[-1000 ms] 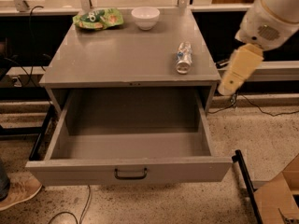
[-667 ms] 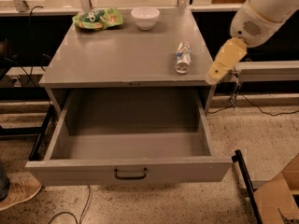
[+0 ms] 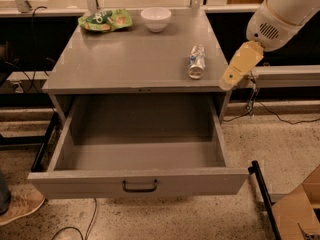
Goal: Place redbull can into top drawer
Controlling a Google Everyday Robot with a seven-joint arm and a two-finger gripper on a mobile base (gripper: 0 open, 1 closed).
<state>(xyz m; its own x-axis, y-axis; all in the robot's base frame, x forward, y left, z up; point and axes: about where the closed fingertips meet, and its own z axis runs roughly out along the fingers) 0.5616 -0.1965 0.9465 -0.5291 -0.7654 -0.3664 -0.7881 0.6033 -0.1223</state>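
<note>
The redbull can (image 3: 197, 61) lies on its side on the grey cabinet top (image 3: 130, 54), near the right front corner, one silver end facing me. The top drawer (image 3: 137, 183) stands pulled fully open below it and is empty inside, with its dark handle (image 3: 139, 186) at the centre of the front panel. My gripper (image 3: 231, 79) hangs at the end of the white arm, just right of the cabinet's right edge and slightly right of and below the can, apart from it. It holds nothing that I can see.
A white bowl (image 3: 155, 18) and a green snack bag (image 3: 104, 20) sit at the back of the cabinet top. A cardboard box (image 3: 299, 209) and a black bar (image 3: 263, 194) stand on the floor at the right. A shoe (image 3: 15, 206) shows at the lower left.
My gripper has moved left and a little up, from well right of the cabinet to just beside its right edge, closer to the can. The can and drawer have not moved.
</note>
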